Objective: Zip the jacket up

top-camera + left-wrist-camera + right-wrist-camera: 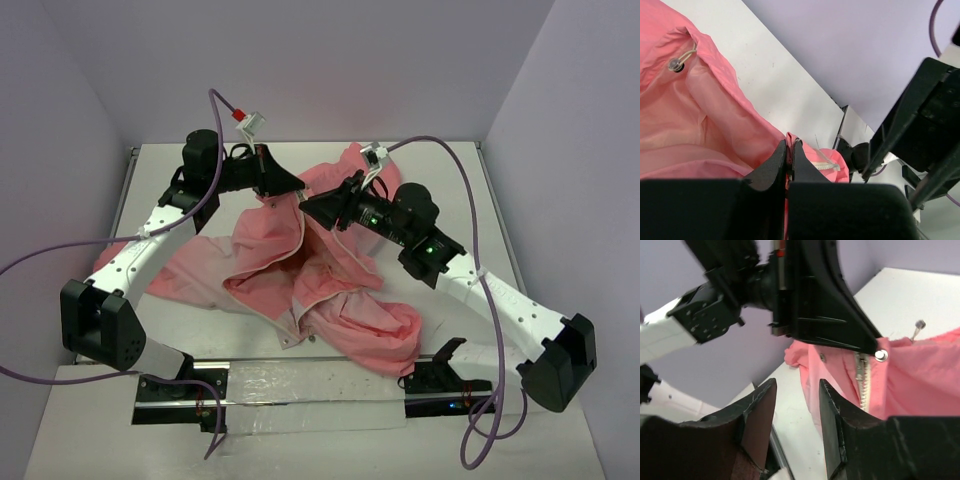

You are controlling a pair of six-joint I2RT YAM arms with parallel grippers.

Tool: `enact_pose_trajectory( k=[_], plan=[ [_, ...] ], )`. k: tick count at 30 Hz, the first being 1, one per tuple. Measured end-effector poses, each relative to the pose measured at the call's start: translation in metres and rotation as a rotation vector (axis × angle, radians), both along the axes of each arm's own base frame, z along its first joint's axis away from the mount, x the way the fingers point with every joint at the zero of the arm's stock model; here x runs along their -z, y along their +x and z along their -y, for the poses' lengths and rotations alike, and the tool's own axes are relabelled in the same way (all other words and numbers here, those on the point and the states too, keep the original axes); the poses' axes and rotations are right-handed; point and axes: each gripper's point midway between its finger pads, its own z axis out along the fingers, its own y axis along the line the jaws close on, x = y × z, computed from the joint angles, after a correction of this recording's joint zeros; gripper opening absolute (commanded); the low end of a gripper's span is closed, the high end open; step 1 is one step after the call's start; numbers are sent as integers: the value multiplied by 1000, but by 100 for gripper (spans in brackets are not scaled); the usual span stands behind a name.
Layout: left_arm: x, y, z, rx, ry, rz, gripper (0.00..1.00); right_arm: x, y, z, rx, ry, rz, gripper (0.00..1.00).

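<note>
The salmon-pink jacket [300, 270] lies crumpled in the middle of the table, front open, its pale zipper edge running down toward the near side. My left gripper [293, 187] is shut on the jacket's upper edge; in the left wrist view the black fingertips [789, 145] pinch a fold of pink fabric, with a strip of zipper [827, 165] just beyond. My right gripper [310, 207] hangs close beside it, open, nothing between its fingers [797, 385]. In the right wrist view the zipper teeth [861, 382] and a metal snap [881, 355] sit right under the left gripper's finger [835, 315].
Purple-grey walls close in the table at the back and both sides. A drawstring toggle [674, 64] hangs at the hood edge. A shiny strip [300, 385] lies between the arm bases at the near edge. Purple cables [450, 160] loop above both arms.
</note>
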Motion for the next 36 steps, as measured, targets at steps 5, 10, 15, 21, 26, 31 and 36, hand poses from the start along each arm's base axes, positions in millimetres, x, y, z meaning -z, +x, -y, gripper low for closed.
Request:
enact_pose_trajectory(
  k=[5,10,15,21,26,31,36],
  plan=[
    [-1,1,0,-10,-2,-5,0,15,15,-6,50,38,-138,61],
    [-4,0,-1,-17,-5,0,0,35,29,-11,90,56,-254,62],
    [-5,0,-3,-27,-2,0,0,39,33,-11,112,87,-304,63],
    [-6,0,-3,-31,-3,3,0,38,35,-14,108,114,-323,61],
    [-7,0,-3,-31,-3,3,0,42,39,-21,87,127,-340,57],
    [-5,-1,-3,-31,-3,1,0,45,40,-24,78,134,-351,44],
    [-9,-3,-4,-30,-6,10,0,47,41,-23,83,139,-352,38]
  ],
)
